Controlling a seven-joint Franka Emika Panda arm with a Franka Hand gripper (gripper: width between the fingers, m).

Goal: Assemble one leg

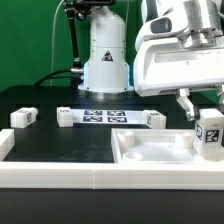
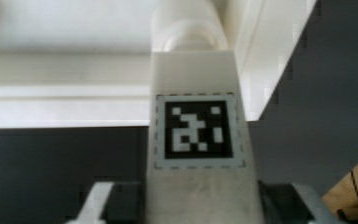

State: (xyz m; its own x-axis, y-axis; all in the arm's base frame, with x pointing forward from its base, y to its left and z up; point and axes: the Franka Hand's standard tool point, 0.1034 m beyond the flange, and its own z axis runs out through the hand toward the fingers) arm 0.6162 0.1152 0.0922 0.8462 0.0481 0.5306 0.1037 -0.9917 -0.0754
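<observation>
The gripper (image 2: 197,205) pinches the leg (image 1: 209,135), a stubby white block with a square black-and-white tag, over the rimmed white board (image 1: 150,131).

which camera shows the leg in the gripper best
The wrist view: the leg fills the middle of the picture, tag large and facing the camera, held between the fingers of the gripper. The exterior view shows it only small, at that view's right edge.
</observation>
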